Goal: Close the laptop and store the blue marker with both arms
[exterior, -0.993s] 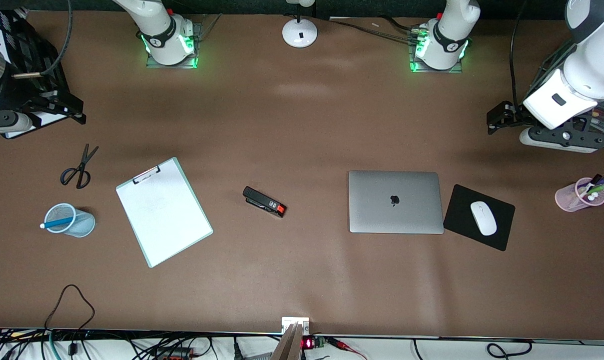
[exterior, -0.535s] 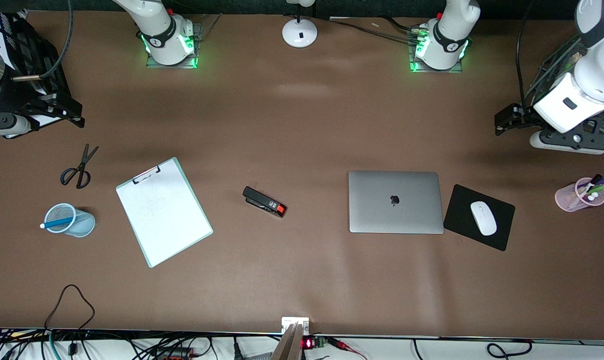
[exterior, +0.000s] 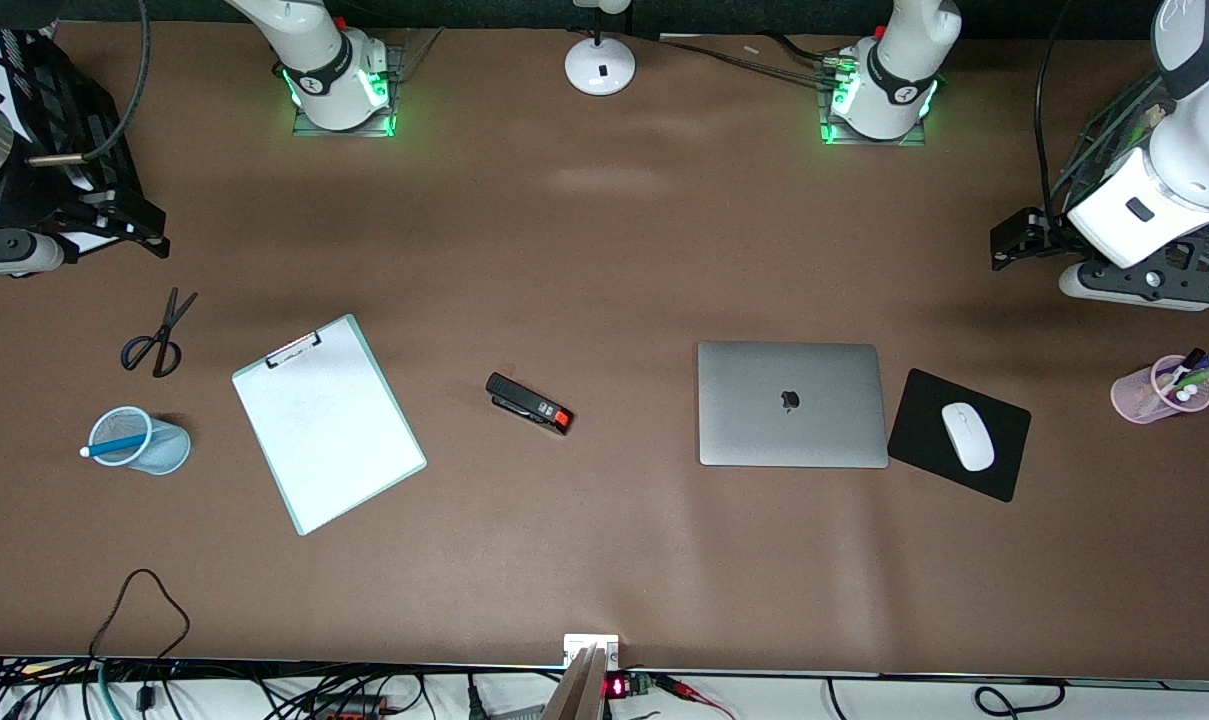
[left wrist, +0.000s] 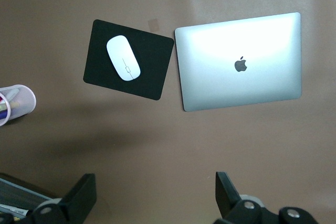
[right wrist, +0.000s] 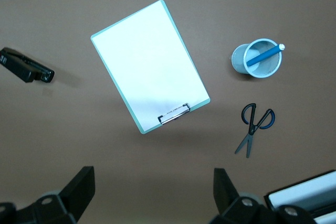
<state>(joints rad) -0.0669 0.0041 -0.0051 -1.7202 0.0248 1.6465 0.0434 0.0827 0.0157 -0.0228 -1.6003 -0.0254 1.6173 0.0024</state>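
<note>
- Laptop (exterior: 792, 404) is seen lid-down beside mouse pad (exterior: 959, 434); blue marker (exterior: 116, 446) already stands in blue cup (exterior: 139, 441).
- Left gripper (left wrist: 153, 195) and right gripper (right wrist: 152, 192) are held wide apart, empty, and are still at the table ends.
- Task is judged done.

Front view: high above the table (exterior: 604, 250), looking steeply down from the edge across from the two bases, taking in nearly the whole top, corner to corner. Left wrist view: high up, facing straight down past its own spread fingers (left wrist: 79, 198) onto the laptop (left wrist: 240, 61), mouse pad (left wrist: 152, 77) and pink cup (left wrist: 16, 103) at the left arm's end. Right wrist view: likewise high and downward, over the clipboard (right wrist: 149, 66), blue cup (right wrist: 257, 59), scissors (right wrist: 254, 124) and stapler (right wrist: 26, 66). Both patches shared with the front view; no overlap between the wrist views.
</note>
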